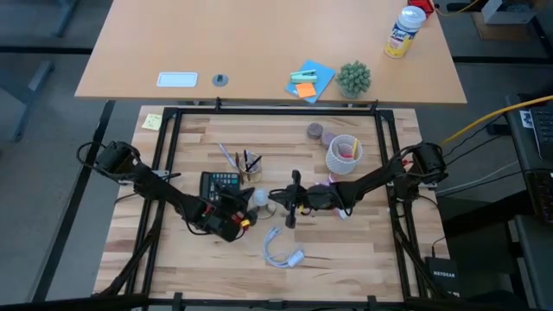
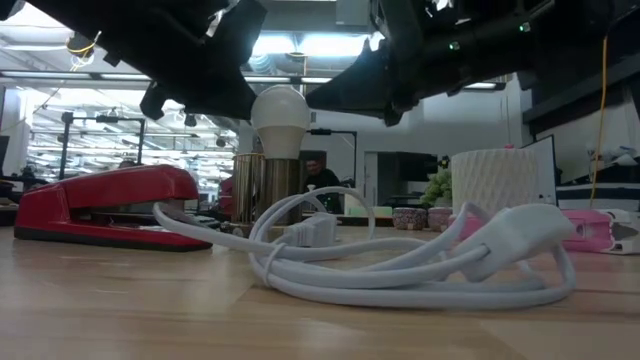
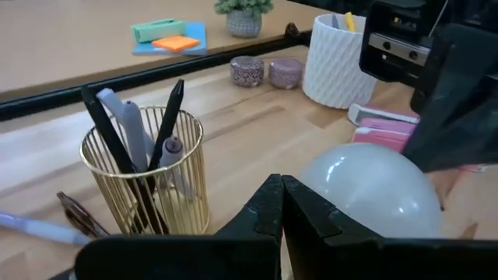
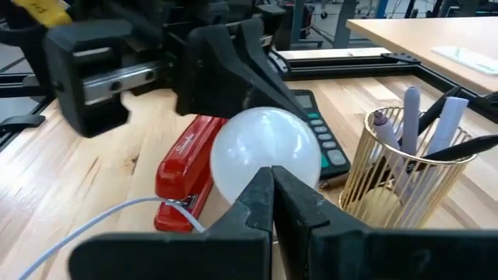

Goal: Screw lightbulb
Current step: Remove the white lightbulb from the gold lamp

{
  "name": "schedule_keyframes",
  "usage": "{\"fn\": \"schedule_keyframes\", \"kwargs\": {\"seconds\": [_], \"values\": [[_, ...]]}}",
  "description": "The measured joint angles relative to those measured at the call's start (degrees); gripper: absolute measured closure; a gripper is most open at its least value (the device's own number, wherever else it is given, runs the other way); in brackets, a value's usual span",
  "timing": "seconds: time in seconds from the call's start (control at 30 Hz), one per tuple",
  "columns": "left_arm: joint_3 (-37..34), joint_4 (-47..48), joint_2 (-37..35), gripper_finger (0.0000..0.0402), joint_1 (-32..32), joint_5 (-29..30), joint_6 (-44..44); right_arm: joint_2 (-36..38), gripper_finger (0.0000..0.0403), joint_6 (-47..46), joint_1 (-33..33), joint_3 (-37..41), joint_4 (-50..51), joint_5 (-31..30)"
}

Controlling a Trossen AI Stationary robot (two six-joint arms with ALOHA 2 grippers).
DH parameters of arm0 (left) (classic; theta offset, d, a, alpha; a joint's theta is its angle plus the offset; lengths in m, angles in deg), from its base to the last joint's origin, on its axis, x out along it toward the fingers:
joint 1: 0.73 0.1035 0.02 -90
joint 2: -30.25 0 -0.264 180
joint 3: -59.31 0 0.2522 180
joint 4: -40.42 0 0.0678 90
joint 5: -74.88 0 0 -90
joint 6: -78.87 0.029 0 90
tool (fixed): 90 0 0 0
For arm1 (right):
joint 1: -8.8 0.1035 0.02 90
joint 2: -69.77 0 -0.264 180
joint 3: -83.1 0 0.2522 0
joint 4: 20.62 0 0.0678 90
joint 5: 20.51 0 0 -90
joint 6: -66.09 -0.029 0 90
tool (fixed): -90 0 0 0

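Observation:
The frosted-white lightbulb (image 1: 257, 197) stands upright, dome up, between my two grippers; in the low view (image 2: 280, 115) its lower end is lost against the gold pen cup behind it. My left gripper (image 3: 282, 194) is shut, with the bulb (image 3: 373, 190) just beside its tips. My right gripper (image 4: 271, 183) is shut, with the bulb (image 4: 264, 152) straight beyond its tips. In the low view both arms show as dark shapes above the dome. What the bulb rests on is hidden. My left gripper's shut tips slant down beside the bulb's dome (image 3: 319, 183); I cannot tell whether they touch it. My right gripper's shut tips cover the dome's lower near side (image 4: 257, 167) from the table's right; its own fingers hide the place, so I cannot tell whether it touches.
A gold wire pen cup (image 1: 251, 168) stands just beyond the bulb, a calculator (image 1: 220, 181) and a red stapler (image 4: 183, 183) lie under the left gripper. A looped white cable (image 1: 281, 252) lies nearer the front edge. A white ribbed cup (image 1: 344, 154) stands at the back right.

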Motion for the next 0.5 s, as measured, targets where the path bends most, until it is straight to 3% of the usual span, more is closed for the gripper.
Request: {"fn": "schedule_keyframes", "kwargs": {"seconds": [0.2, 0.3, 0.5], "values": [[0.0, -0.1, 0.0, 0.0402, -1.9, -0.5, -3.3, 0.0, 0.0395, 0.0, -1.0, 0.0, 0.1, -1.1], [0.2, -1.6, 0.0, 0.0401, -3.2, -3.5, -5.0, -0.1, 0.0395, 0.1, -1.7, 0.0, 0.3, -2.1], [0.1, -1.4, 0.1, 0.0401, -5.5, -2.4, -5.5, -0.1, 0.0395, 0.7, -3.9, 0.0, 0.0, -2.0]]}}
